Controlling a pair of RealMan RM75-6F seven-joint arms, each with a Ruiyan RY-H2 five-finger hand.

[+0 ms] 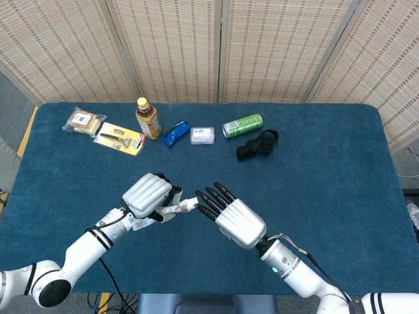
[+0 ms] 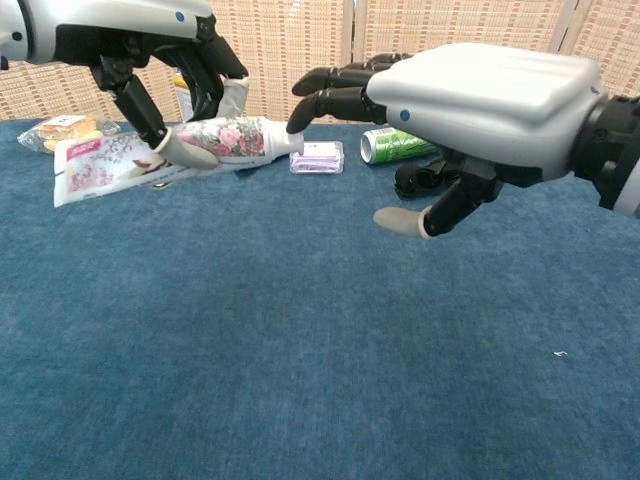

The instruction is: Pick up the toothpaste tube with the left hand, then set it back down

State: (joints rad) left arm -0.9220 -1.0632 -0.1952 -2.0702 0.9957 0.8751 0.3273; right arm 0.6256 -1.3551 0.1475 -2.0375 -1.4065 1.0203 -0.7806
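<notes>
My left hand [image 1: 149, 194] [image 2: 150, 45] grips a white toothpaste tube [image 2: 190, 150] with a pink flower print, and holds it above the blue table [image 2: 300, 350]. The tube lies nearly level, its cap toward the right and its flat tail [image 2: 95, 165] to the left. In the head view the tube's cap end [image 1: 185, 207] and part of its tail show past the hand. My right hand [image 1: 234, 217] [image 2: 470, 105] hovers just right of the cap with its fingers spread and nothing in them; its dark fingertips [image 2: 320, 95] are close to the cap.
Along the table's far side stand a snack packet [image 1: 84, 120], a yellow razor card [image 1: 119, 139], a tea bottle [image 1: 148, 118], a blue wrapper [image 1: 175, 133], a small white box [image 1: 202, 135], a green can [image 1: 242, 125] and a black strap [image 1: 257, 144].
</notes>
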